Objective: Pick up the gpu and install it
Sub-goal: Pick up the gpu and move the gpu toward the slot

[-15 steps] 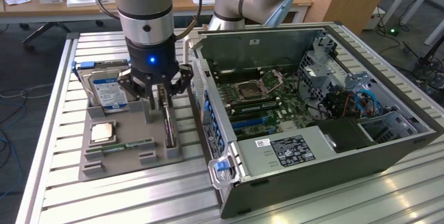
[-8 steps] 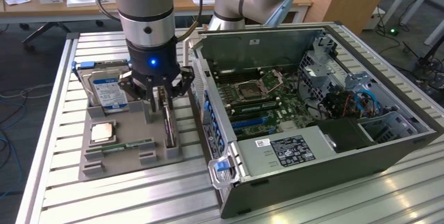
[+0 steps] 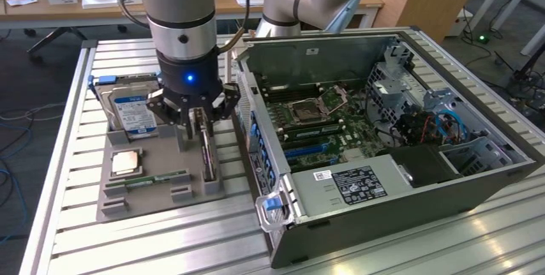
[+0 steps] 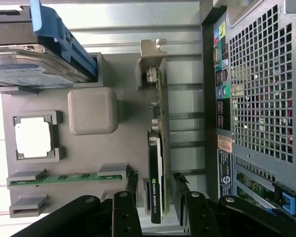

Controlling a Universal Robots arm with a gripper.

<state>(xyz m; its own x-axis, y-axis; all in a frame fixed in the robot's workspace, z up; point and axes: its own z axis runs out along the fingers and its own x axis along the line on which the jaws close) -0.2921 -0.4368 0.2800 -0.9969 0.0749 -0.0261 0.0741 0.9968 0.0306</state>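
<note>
The gpu point(image 3: 209, 157) stands on its long edge in a slot of the grey holder tray point(image 3: 162, 195), its silver bracket at the end away from me. My gripper point(image 3: 203, 125) hangs directly over its near end. In the wrist view the gpu point(image 4: 158, 148) runs between my two dark fingers point(image 4: 131, 183). There is a small gap on each side of the card, so my gripper point(image 4: 155, 180) is open and straddles it without touching. The open computer case point(image 3: 383, 128) lies to the exterior view's right, with the motherboard point(image 3: 315, 115) exposed.
On the same tray point(image 4: 123, 143) sit a hard drive point(image 3: 132, 112) with a blue-white label, a square processor chip point(image 3: 126, 161) and a green memory stick point(image 3: 157, 179). The case's rear wall point(image 4: 261, 89) stands close beside the gpu. A second robot arm point(image 3: 298, 0) rises behind the case.
</note>
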